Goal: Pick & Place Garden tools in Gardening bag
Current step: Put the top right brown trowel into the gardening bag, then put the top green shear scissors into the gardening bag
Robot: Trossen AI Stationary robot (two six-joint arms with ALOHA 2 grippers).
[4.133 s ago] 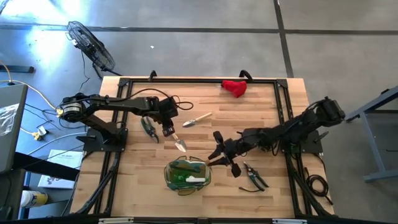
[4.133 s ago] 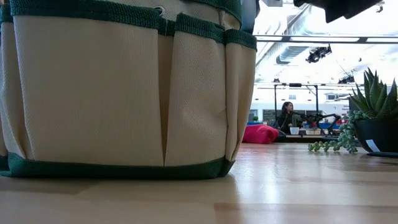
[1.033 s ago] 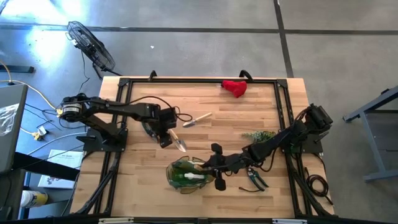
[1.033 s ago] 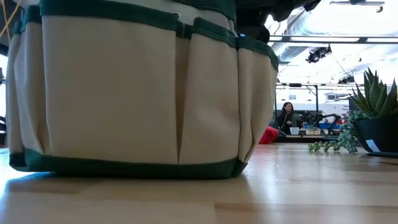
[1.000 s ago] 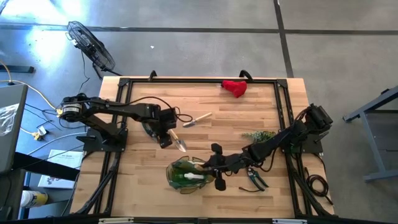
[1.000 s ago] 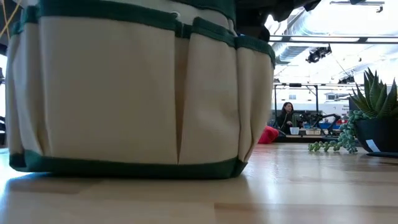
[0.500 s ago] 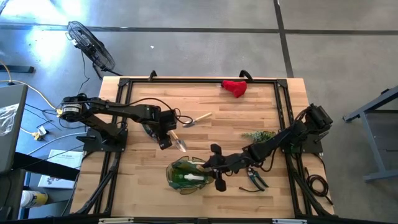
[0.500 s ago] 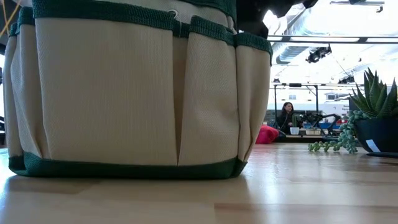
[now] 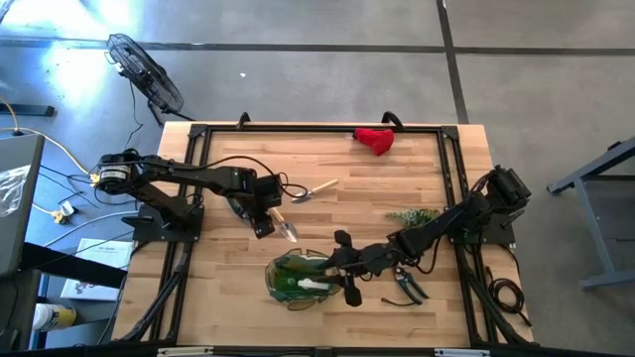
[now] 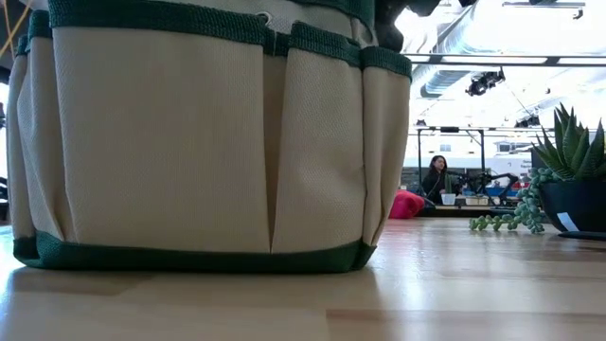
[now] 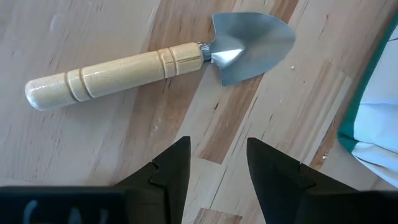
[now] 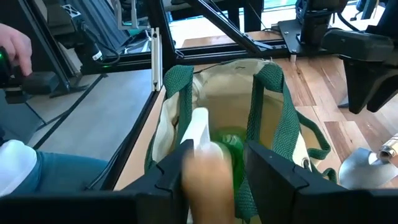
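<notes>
While the right gripper [image 12: 216, 150] hangs over the mouth of the gardening bag [image 12: 273, 93] with a pale wooden handle [image 12: 208, 177] inside it, the drop itself is the first risk. I cannot tell whether the gripper pinches that handle or stands loose around it. In the right wrist view the handle sits toward one side of the opening, near a green carry strap [image 12: 179, 87]. It may strike the rim or the strap, tip over the soft wall and fall back onto the bench [image 9: 437, 178].

The bag stands near the middle of one long bench edge, opposite the edge where the red bundle [image 9: 375, 140] lies. It is light fabric, so a nudge from the arm, or a strap caught as the arm withdraws, could drag it or tip it over.

The black shears [image 9: 407, 286] lie just beside this arm, toward the same long edge, and a careless sweep could knock them off.

The left gripper [image 11: 217, 149] hovers spread and empty above a trowel [image 11: 155, 62] lying flat on the bench, its blade pointing toward the bag. A grasp low on the round handle could roll it away. Another tool [image 9: 319, 188] waits nearer the bench middle.
</notes>
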